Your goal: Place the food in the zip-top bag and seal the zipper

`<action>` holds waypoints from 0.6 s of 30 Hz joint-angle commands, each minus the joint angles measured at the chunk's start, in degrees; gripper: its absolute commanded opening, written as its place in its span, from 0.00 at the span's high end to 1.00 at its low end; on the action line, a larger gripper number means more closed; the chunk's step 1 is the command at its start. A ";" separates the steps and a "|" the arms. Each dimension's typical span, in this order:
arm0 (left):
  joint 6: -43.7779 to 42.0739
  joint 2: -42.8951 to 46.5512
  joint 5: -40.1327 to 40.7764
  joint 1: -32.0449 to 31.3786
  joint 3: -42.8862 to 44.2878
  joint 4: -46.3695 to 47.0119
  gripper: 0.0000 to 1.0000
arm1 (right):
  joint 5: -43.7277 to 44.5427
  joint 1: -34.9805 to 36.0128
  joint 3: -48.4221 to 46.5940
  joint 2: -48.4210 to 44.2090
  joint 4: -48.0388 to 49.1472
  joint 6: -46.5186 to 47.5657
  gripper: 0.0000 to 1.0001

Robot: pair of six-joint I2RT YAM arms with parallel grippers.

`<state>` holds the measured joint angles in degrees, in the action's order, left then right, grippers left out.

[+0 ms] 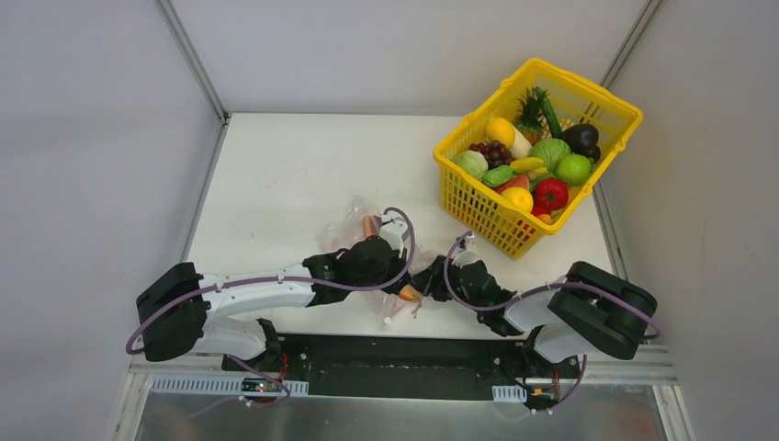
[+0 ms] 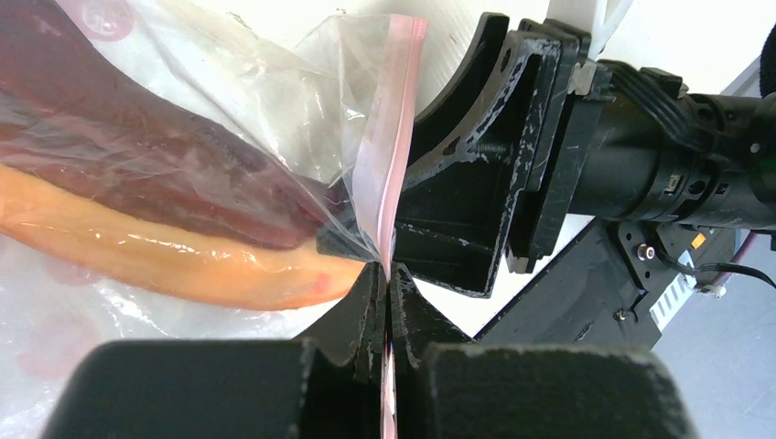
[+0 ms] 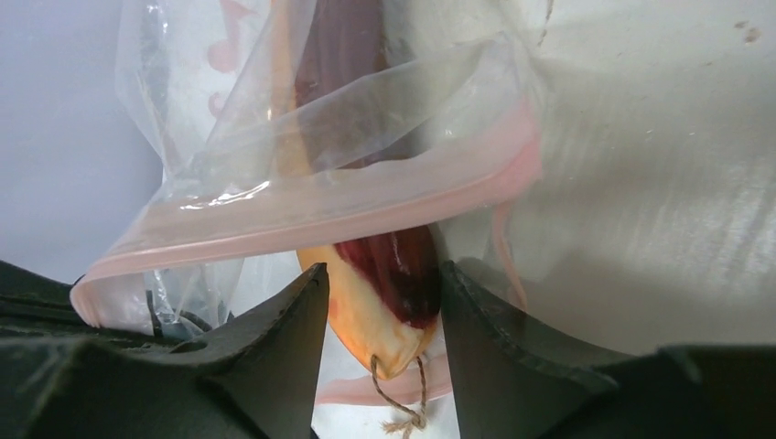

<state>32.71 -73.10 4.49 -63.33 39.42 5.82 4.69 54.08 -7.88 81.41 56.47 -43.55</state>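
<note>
The clear zip-top bag (image 1: 360, 222) lies in front of both arms. A long orange and dark red toy food (image 2: 165, 210) lies inside it. My left gripper (image 1: 402, 278) is shut on the pink zipper strip (image 2: 389, 137) at the bag's mouth, where the jaws pinch it flat (image 2: 386, 279). My right gripper (image 1: 430, 276) faces it. In the right wrist view its fingers (image 3: 384, 274) close on the food's orange tip (image 3: 366, 315), which sticks out under the zipper (image 3: 320, 206) with a string loop at its end. The bag mouth stands open above the fingers.
A yellow lattice basket (image 1: 478, 197) stands at the back right. It holds a red tomato (image 1: 550, 194), a green cabbage (image 1: 549, 152), purple grapes (image 1: 494, 150) and several other toy foods. The table's near edge lies just behind the grippers.
</note>
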 commanded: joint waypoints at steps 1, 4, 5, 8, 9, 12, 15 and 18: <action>0.60 0.06 -0.45 -0.32 -0.31 2.25 1.00 | -3.19 1.08 1.61 3.86 3.36 -0.14 0.52; 0.43 0.07 -0.17 -0.31 -0.40 2.19 1.00 | -2.99 1.17 2.17 5.63 4.91 -0.51 0.59; 0.43 -0.04 -0.17 -0.30 -0.32 2.11 1.00 | -3.47 1.20 2.19 5.97 5.75 -0.50 0.64; 0.33 -0.14 -0.12 -0.32 -0.14 1.74 1.00 | -5.66 1.28 2.16 6.45 9.35 -0.48 0.80; 0.29 -0.04 -0.11 -0.37 -0.21 1.71 1.00 | -6.44 1.25 1.90 6.35 9.81 -0.56 0.86; 0.29 0.38 0.44 -0.32 -0.22 1.19 1.00 | -7.95 1.27 1.08 4.64 9.65 -0.69 0.98; 0.16 0.97 1.05 -0.31 -0.35 0.74 1.00 | -8.80 1.29 0.80 0.12 8.24 -0.48 1.00; -0.12 2.23 1.83 -0.31 -0.27 0.36 1.00 | -11.60 1.28 0.21 -6.75 4.37 1.71 1.00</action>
<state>32.69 -73.08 4.60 -63.40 39.40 5.69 -2.17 54.81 -6.59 83.07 61.87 -44.18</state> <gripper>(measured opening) 0.010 0.031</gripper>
